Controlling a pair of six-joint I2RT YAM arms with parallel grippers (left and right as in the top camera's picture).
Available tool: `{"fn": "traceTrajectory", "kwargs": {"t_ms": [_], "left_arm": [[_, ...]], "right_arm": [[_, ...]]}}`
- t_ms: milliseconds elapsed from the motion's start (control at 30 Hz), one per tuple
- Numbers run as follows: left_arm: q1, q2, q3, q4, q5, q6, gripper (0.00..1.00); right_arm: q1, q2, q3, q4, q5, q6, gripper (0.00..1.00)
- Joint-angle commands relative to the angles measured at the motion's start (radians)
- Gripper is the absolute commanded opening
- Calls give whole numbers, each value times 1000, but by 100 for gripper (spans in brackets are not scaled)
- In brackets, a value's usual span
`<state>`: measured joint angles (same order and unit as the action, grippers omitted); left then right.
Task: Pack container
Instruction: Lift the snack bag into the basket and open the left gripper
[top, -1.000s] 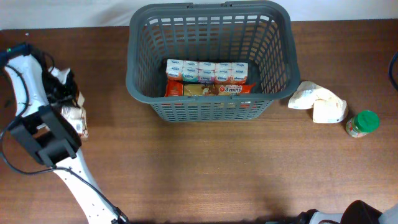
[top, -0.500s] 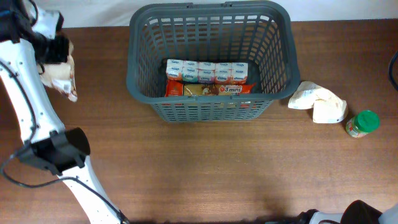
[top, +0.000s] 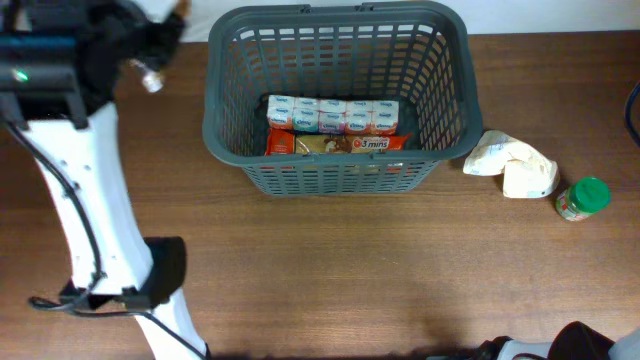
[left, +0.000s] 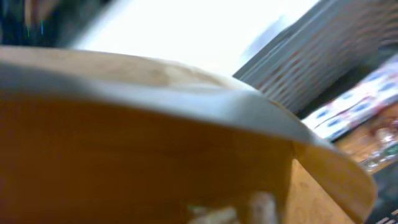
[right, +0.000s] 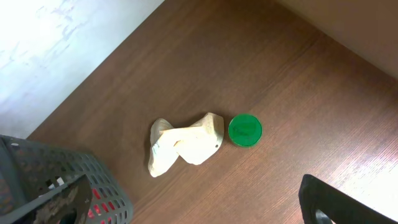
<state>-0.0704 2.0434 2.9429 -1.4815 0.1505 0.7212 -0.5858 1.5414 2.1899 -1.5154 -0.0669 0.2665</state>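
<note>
The container (top: 335, 95) is a dark grey slotted basket at the table's back centre. It holds a row of white tissue packs (top: 332, 113) and an orange noodle packet (top: 345, 144). My left gripper (top: 160, 45) is raised beside the basket's left rim and is shut on a tan packet (left: 143, 143), which fills the blurred left wrist view. The basket wall (left: 311, 59) shows behind it. My right gripper (right: 199, 211) is open and empty, high above the table. Its left finger is over the basket corner (right: 37, 180).
A crumpled cream bag (top: 512, 165) lies right of the basket, with a green-lidded jar (top: 584, 198) beside it. Both also show in the right wrist view, the bag (right: 183, 144) and the jar (right: 245, 130). A white wall runs along the table's far edge.
My left arm has lifted the tan packet off the table at the left and swung it up and right, toward the basket's left rim. The right side is unchanged.
</note>
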Motion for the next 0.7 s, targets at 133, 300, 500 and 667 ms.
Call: {"fn": "traceTrajectory", "kwargs": {"t_ms": [133, 300, 500, 667], "left_arm": [[-280, 2, 8, 19, 19, 302, 2], [-391, 94, -42, 31, 19, 351, 2], [-455, 237, -97, 61, 19, 351, 2], [-478, 324, -130, 64, 72, 315, 33]], "right_arm": [[-5, 0, 4, 0, 16, 8, 99], [-5, 0, 4, 0, 16, 8, 99], [-5, 0, 4, 0, 16, 8, 99], [-5, 0, 4, 0, 16, 8, 99]]}}
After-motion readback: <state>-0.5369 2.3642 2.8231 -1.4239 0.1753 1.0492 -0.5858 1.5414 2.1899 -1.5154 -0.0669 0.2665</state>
